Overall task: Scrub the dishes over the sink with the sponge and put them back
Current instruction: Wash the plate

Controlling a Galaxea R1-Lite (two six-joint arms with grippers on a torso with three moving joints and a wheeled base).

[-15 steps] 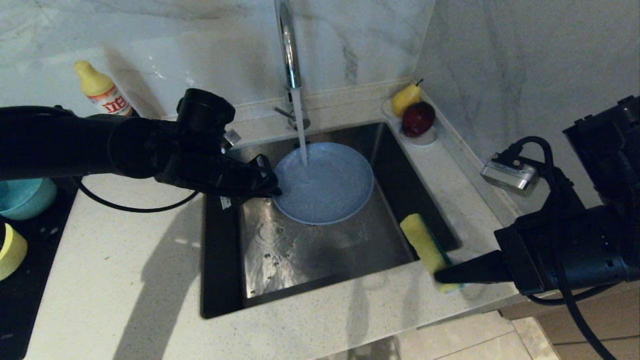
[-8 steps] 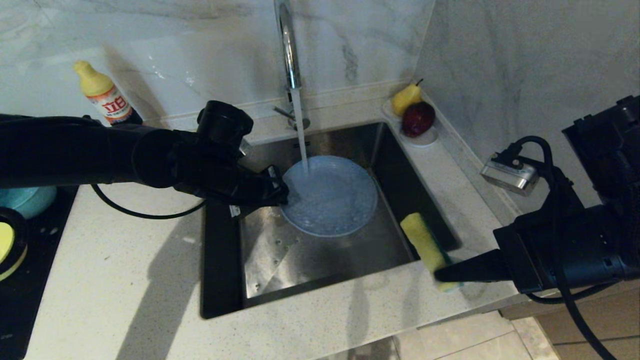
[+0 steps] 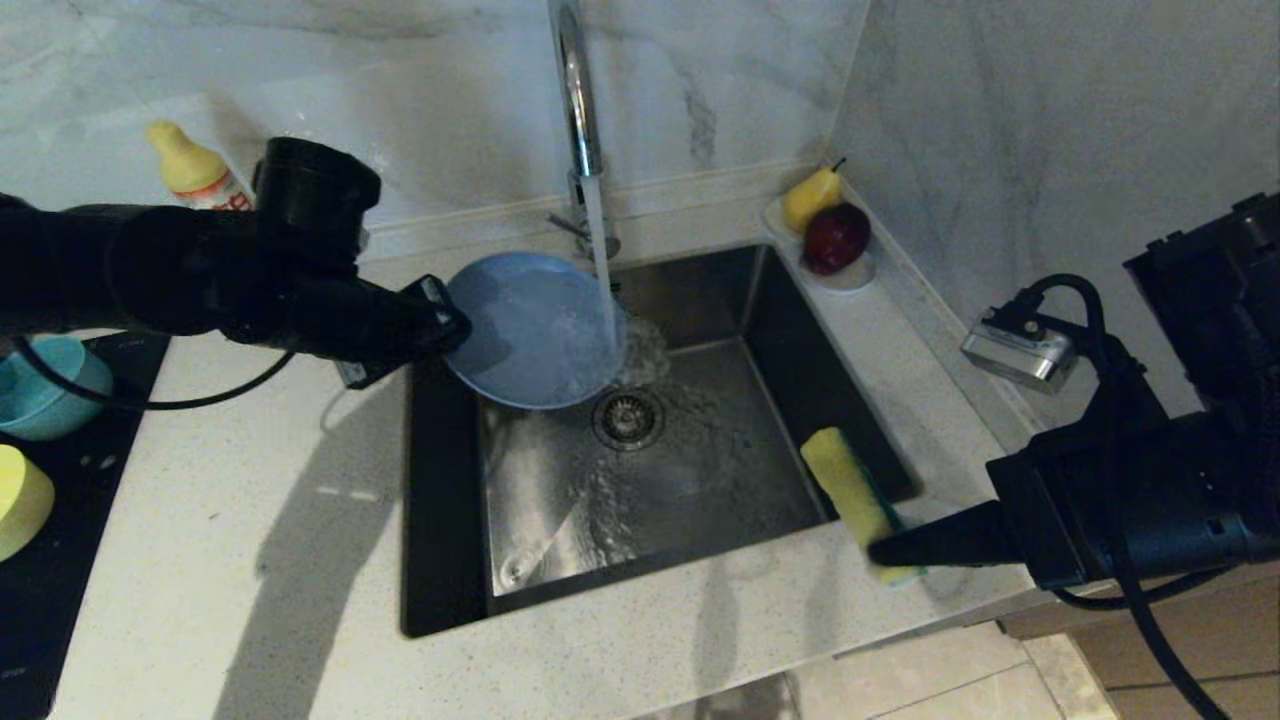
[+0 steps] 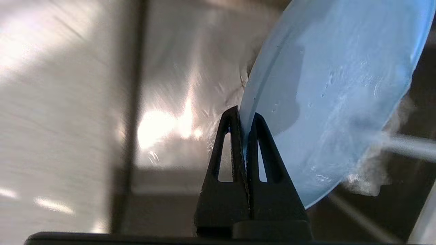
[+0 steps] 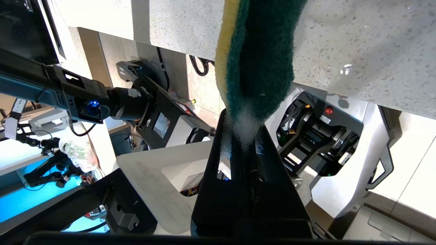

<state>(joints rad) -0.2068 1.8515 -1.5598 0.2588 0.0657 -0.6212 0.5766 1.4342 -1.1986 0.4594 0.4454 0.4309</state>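
Note:
My left gripper (image 3: 452, 325) (image 4: 243, 117) is shut on the rim of the grey-blue plate (image 3: 535, 330) (image 4: 333, 95). It holds the plate tilted over the left back part of the sink (image 3: 700, 480), with tap water running across its right edge. My right gripper (image 3: 880, 548) (image 5: 243, 122) is shut on the sponge (image 3: 850, 490) (image 5: 259, 61), yellow foam with a green face, above the sink's front right corner. A teal-blue bowl (image 3: 45, 385) and a yellow bowl (image 3: 20, 500) sit on the dark surface at far left.
The chrome tap (image 3: 578, 100) runs water onto the plate's right edge. A white saucer (image 3: 850, 275) with a pear and a red fruit stands at the sink's back right. A yellow detergent bottle (image 3: 195, 170) stands by the back wall. Speckled counter (image 3: 250, 560) surrounds the basin.
My left gripper has moved the plate so the water stream now meets its right edge, and swung it up and left, tilting it; the drain now shows. The right arm and sponge have not moved.

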